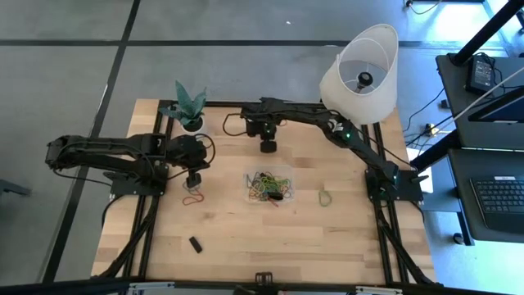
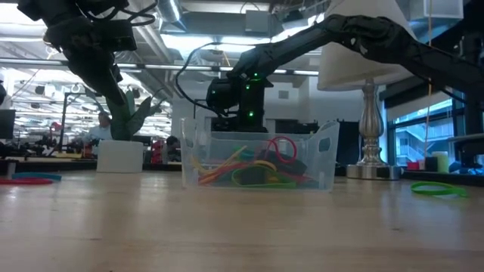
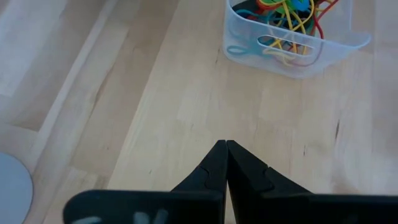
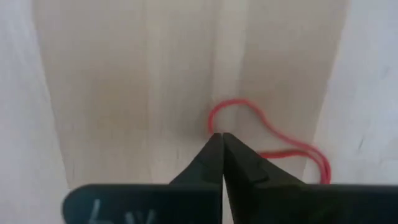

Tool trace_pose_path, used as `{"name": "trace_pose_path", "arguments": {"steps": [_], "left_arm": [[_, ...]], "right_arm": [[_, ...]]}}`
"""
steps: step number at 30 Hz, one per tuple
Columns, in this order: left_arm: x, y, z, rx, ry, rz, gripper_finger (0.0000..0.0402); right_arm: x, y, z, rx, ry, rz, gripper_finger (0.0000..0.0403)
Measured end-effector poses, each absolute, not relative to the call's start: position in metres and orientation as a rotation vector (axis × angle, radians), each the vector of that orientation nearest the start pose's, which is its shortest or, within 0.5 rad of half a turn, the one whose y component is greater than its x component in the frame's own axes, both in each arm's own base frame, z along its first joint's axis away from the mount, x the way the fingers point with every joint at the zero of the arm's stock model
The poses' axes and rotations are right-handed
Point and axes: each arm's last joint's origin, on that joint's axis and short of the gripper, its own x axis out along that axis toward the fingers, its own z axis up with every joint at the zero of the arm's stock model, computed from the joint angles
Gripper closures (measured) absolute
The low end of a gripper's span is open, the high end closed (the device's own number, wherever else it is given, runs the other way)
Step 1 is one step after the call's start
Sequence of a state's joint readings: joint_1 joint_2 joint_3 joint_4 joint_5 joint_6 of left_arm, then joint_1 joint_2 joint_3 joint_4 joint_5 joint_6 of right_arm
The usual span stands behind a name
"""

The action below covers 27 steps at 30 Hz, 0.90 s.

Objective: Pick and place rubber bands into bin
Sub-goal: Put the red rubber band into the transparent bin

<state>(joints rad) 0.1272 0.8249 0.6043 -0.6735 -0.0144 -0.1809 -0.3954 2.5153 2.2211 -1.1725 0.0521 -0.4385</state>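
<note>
The clear bin [image 1: 249, 178] [image 2: 327, 151] [image 3: 339, 51] sits mid-table with several coloured rubber bands [image 2: 257, 171] [image 3: 287, 25] inside. My right gripper [image 1: 267, 147] [image 4: 221, 134] is just beyond the bin's far side, low over the wood, shut at one red rubber band [image 4: 273, 138]. My left gripper [image 1: 194, 179] [image 3: 225, 143] is shut and hangs over bare wood to the left of the bin. Another red band [image 1: 192, 197] [image 2: 23, 180] lies flat just nearer than it. A green band [image 1: 326, 197] [image 2: 439, 189] lies flat to the right of the bin. My right gripper has its shut fingertips on the curved end of the red band's loop [image 4: 212, 126], coming from above. The band's line vanishes behind the tips, so one strand seems pinched there. The rest of the loop [image 4: 314, 158] lies flat on the table.
A lamp [image 1: 360, 65] [image 2: 368, 113] stands at the far right and a potted plant [image 1: 188, 106] in a white pot [image 2: 121, 156] at the far left. A small black piece [image 1: 196, 244] lies near the front edge. Bare wood stretches in front of the bin.
</note>
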Motion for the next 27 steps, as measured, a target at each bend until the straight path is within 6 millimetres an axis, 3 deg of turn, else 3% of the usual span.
{"name": "trace_pose_path", "arguments": {"steps": [7,12,15,21,27], "left_arm": [[0.152,0.02,0.227,-0.222,0.88,0.205,0.0398],[0.152,0.02,0.227,-0.222,0.881,0.206,0.0398],[0.152,0.02,0.227,-0.222,0.881,0.206,0.0398],[0.152,0.02,0.227,-0.223,0.882,0.207,0.0398],[0.152,0.02,0.227,-0.219,0.883,0.223,0.0398]], "right_arm": [[0.448,-0.191,0.151,-0.232,1.613,0.034,0.0398],[0.447,-0.196,0.155,-0.463,1.692,0.011,0.037],[0.447,-0.197,0.155,-0.486,1.685,0.04,0.0345],[0.447,-0.199,0.154,-0.228,1.566,0.088,0.0283],[0.436,-0.219,0.157,0.106,1.494,0.013,0.0229]]}}
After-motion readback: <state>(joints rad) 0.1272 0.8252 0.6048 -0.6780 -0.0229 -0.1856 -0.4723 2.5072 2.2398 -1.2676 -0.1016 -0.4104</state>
